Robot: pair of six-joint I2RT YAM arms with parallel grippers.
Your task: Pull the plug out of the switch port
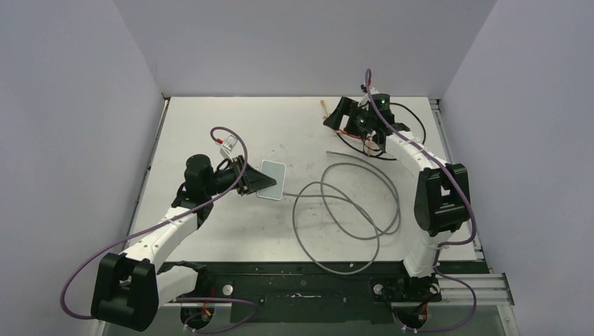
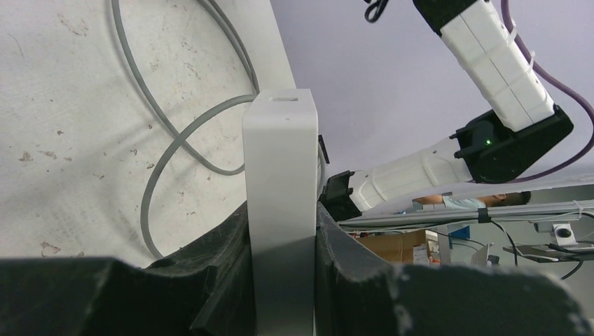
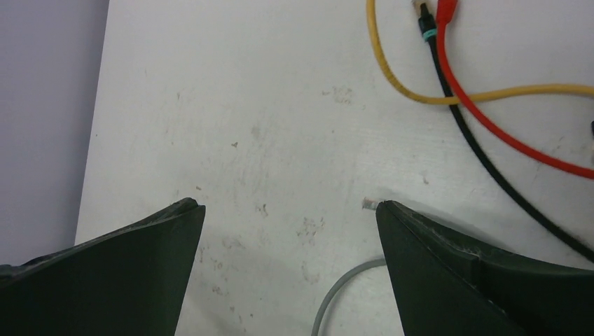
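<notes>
Left hand [image 2: 280, 241] pinches the switch box [image 1: 275, 171] edge-on at mid-bench [image 3: 245, 105]; grey cable [image 2: 145, 210] runs behind it, plug and port hidden. Right hand [image 3: 288, 206] spread wide, well apart at the far side. Best practice, as I judge it: left braces firm, right takes the plug body and draws straight out.

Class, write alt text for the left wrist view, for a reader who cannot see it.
The left gripper clamps a flat pale box by its broad faces, one narrow edge facing the camera. Grey cable loops on the white table to its left and passes behind it; the right arm shows beyond.
</notes>
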